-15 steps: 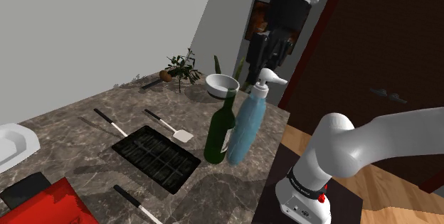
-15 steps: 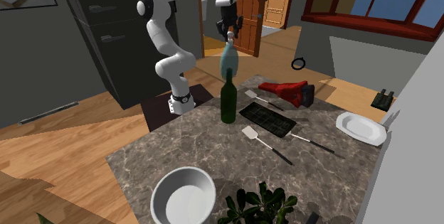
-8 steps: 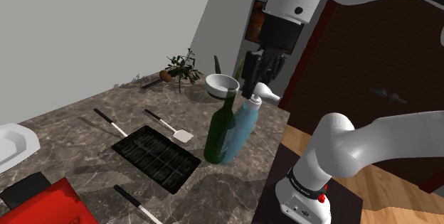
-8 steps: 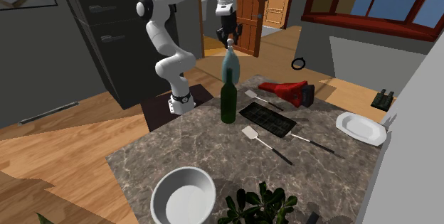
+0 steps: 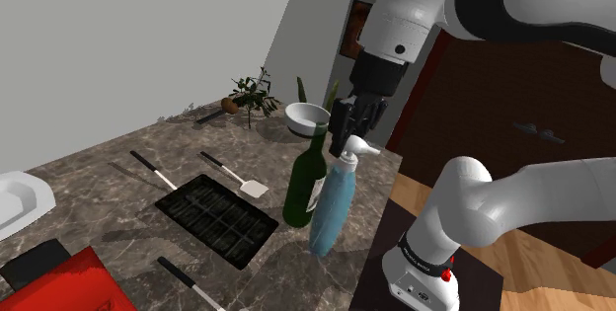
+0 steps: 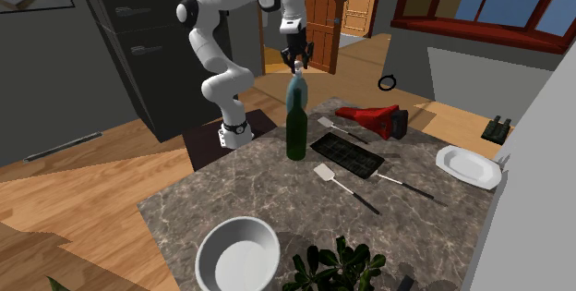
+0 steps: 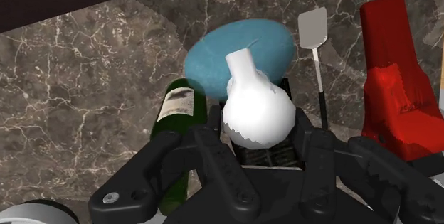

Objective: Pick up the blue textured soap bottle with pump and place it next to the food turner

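The blue textured soap bottle (image 5: 331, 203) with its white pump (image 5: 353, 146) leans tilted beside a green wine bottle (image 5: 304, 183), near the counter's corner by the stand. My gripper (image 5: 352, 131) reaches down from above and is shut on the pump head. In the wrist view the white pump (image 7: 256, 109) sits clasped between the black fingers (image 7: 213, 148), with the blue body (image 7: 238, 48) below it. The food turner (image 5: 251, 186), white-bladed with a dark handle, lies on the marble past the wine bottle, also seen as turner (image 6: 325, 173) and turner (image 7: 313, 27).
A black grill tray (image 5: 215, 215) lies beside the turner. A white bowl (image 5: 308, 116) and a plant (image 5: 255, 92) stand at the far end. A red object (image 6: 374, 118), a second spatula (image 5: 188, 279) and a white plate (image 6: 469, 167) occupy the other end.
My gripper has come down and closer to the wine bottle. The soap bottle has moved with it, sinking lower and tilting, its base swinging toward the counter's near edge.
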